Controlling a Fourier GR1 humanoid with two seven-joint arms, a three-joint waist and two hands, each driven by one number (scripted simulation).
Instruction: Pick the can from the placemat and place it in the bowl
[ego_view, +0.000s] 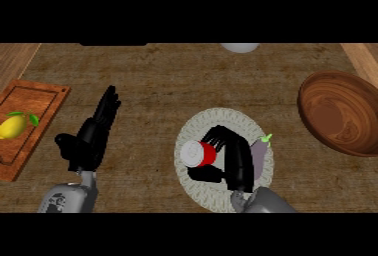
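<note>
A red can (198, 153) with a white lid lies on the round pale woven placemat (218, 120) at the middle right of the head view. My right hand (235, 159) sits over the placemat with its fingers and thumb curled round the can. An eggplant (260, 150) with a green stem lies on the mat just right of that hand. The brown wooden bowl (341, 114) stands at the right edge, apart from the mat. My left hand (92, 135) rests open at the left, fingers straight and pointing up.
A wooden cutting board (33, 100) at the left edge carries a yellow lemon (13, 126). A white round object (240, 47) shows partly at the top edge. Wooden trim runs along the counter's far corners.
</note>
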